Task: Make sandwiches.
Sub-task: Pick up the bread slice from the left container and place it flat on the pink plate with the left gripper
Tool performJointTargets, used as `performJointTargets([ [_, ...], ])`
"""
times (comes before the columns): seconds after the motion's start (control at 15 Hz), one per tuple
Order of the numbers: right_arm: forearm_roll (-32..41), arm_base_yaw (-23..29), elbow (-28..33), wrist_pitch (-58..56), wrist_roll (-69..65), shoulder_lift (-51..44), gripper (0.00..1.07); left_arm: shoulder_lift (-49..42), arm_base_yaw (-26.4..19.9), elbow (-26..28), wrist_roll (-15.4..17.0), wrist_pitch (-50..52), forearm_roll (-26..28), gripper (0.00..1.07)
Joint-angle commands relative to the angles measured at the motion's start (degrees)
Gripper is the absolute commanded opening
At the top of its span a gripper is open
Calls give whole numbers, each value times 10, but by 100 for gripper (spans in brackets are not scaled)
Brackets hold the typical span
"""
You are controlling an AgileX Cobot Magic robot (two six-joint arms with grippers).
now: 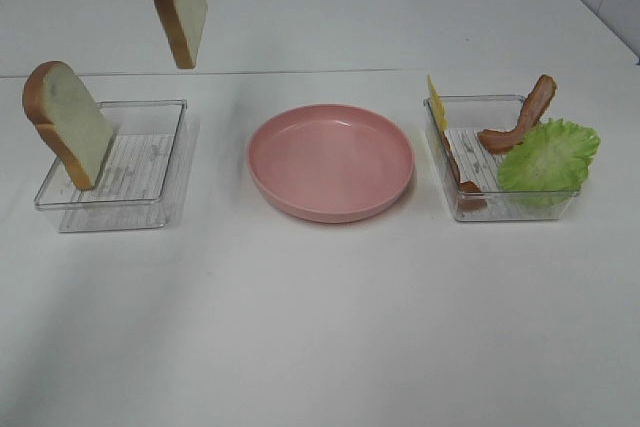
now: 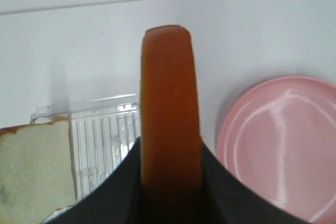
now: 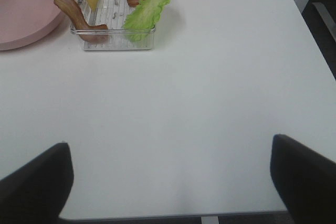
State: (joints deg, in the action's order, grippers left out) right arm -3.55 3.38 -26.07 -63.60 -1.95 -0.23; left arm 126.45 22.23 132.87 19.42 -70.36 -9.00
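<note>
A spare bread slice leans on edge in the clear left tray. The left gripper, closed tight on the flat faces of another bread slice, holds it aloft near that tray. A bare pink plate sits at centre. The right tray holds a yellow cheese slice, bacon strips and a lettuce leaf. The right gripper hovers over bare table, jaws spread wide, holding nothing. The toy bread looks light and firm, so a pinch across its thickness should suit. The thin fillings are probably best taken by a raised edge.
</note>
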Motion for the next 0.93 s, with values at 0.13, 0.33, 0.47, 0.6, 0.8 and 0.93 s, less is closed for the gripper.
performJointTargets([
  [0.13, 0, -3, 1, 6, 6, -17, 99, -11, 23, 14, -19, -26, 64, 0],
  [0.33, 0, -3, 1, 6, 6, -17, 99, 20, 24, 14, -68, 6, 245, 0],
  [0.47, 0, -3, 1, 6, 6, -17, 99, 44, 24, 14, -89, 15, 305, 0],
  [0.6, 0, -3, 1, 6, 6, -17, 99, 101, 24, 14, -92, 19, 372, 0],
  [0.8, 0, -3, 1, 6, 6, -17, 99, 142, 24, 14, -114, 26, 405, 0],
  [0.93, 0, -3, 1, 6, 6, -17, 99, 171, 24, 14, -116, 48, 423, 0],
])
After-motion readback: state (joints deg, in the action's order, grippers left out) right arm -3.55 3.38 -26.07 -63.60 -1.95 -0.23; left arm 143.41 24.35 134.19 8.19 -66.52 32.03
